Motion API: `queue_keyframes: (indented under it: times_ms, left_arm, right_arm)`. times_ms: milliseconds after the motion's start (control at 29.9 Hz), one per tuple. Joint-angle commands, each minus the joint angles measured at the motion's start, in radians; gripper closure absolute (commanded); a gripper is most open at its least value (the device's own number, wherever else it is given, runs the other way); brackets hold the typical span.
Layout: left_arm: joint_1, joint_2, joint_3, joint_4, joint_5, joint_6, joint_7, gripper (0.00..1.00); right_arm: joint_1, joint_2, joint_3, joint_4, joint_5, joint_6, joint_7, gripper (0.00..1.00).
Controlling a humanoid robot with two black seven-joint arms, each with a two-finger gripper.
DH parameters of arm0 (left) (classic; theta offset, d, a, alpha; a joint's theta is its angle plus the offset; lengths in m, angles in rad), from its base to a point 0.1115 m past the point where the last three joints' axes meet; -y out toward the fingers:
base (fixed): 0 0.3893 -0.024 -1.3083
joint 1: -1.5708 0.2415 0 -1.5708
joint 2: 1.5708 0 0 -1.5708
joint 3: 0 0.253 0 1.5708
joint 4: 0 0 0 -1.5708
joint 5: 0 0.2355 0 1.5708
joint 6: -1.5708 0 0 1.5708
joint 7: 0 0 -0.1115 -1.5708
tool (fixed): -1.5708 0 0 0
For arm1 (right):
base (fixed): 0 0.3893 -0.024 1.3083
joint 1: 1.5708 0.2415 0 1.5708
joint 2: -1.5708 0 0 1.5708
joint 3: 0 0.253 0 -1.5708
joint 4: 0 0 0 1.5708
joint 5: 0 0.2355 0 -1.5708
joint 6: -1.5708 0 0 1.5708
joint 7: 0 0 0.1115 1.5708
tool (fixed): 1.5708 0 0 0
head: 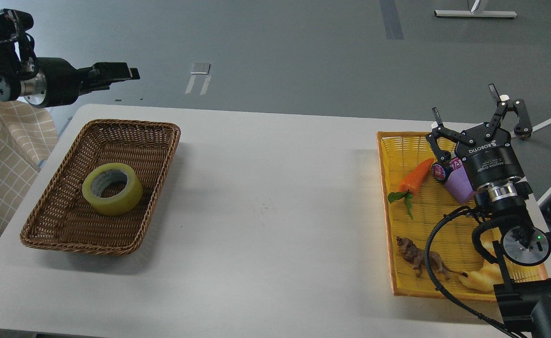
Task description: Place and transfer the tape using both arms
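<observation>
The right arm (500, 188) covers much of the purple cup (458, 184) and the pale croissant toy (479, 279). The left gripper (115, 72) shows edge-on, its jaws indistinguishable. The counter (266, 202) is cut off at the near edge.

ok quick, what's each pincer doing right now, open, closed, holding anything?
Left pincer: seen side-on, open or closed cannot be told; nothing visibly held.
Right pincer: open, empty, above the yellow tray.

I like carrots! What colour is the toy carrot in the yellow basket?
The toy carrot is orange with green leaves, seen in the head view.
</observation>
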Motion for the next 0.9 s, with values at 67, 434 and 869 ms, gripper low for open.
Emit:
queue_keyframes:
  times_ms: [67,434,869]
  left_arm:
    - [-0.001,-0.027,-0.097,-0.022,-0.379,-0.002,-0.007,0.02]
    - [0.008,-0.142,-0.21,-0.022,-0.726,-0.002,-0.007,0.02]
    - [0.187,-0.318,-0.451,-0.057,-0.788,-0.002,-0.006,0.02]
  right_arm:
    - [0.009,-0.005,0.003,0.0,-0.001,0.0,-0.001,0.0]
    - [0.037,-0.014,0.006,0.005,-0.004,0.0,0.0,0.0]
    - [0.122,-0.051,0.003,-0.001,-0.004,0.0,-0.011,0.0]
